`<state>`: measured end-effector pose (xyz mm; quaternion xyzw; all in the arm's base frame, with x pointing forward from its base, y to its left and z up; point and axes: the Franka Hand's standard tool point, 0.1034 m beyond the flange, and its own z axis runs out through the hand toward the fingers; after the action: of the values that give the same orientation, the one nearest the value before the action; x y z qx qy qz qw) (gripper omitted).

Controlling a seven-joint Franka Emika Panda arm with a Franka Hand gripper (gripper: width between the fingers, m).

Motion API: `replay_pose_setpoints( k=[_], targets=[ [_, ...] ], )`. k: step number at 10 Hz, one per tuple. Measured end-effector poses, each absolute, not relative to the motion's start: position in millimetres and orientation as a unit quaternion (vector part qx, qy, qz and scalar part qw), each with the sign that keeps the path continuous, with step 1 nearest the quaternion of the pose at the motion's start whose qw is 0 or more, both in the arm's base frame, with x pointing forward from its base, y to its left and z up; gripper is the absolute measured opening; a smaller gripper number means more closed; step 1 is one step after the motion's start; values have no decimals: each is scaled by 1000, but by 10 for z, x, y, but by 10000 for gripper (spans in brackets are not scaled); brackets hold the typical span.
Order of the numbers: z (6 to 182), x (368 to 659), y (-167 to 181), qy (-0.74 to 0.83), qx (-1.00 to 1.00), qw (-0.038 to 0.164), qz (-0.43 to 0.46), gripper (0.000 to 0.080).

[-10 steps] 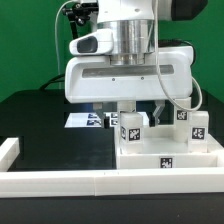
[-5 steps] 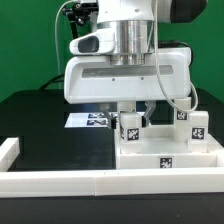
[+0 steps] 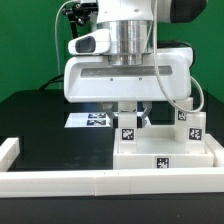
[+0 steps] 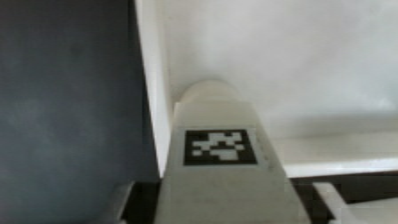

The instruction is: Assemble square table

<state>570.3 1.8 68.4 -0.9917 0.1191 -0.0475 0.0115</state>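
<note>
On the black table (image 3: 50,140), toward the exterior view's right, lies the large white plastic square slab with a raised rim (image 3: 165,155), a small black-and-white tag on its near edge. Short white plastic legs with black-and-white tags stand on the slab: one leg (image 3: 129,130) near its left near corner, and two more legs (image 3: 194,127) at the right near and far corners.

Directly above the left leg hangs the robot's big white and grey arm, pointing straight down. Its hand (image 3: 131,108) is lowered around the top of that leg, with dark fingers (image 3: 144,110) on either side. The wrist view looks down along the same leg (image 4: 221,150), its tag facing the camera, the slab's white surface on one side and the black table on the other. The fingers are set at a middling width close beside the leg, but whether they press on it cannot be told.

Long white border bars (image 3: 90,182) run along the near edge of the table and turn up at the left. A flat printed sheet of tags (image 3: 88,120) lies farther back, partly hidden by the arm.
</note>
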Motion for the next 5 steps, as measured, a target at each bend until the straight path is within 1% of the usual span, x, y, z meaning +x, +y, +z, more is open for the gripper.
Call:
replay_pose_setpoints(
  k=[2,5],
  targets=[
    [681,5690,-9,223,-974,13,-49,289],
    [679,5668,-98,308,-949,7,-64,295]
  ],
)
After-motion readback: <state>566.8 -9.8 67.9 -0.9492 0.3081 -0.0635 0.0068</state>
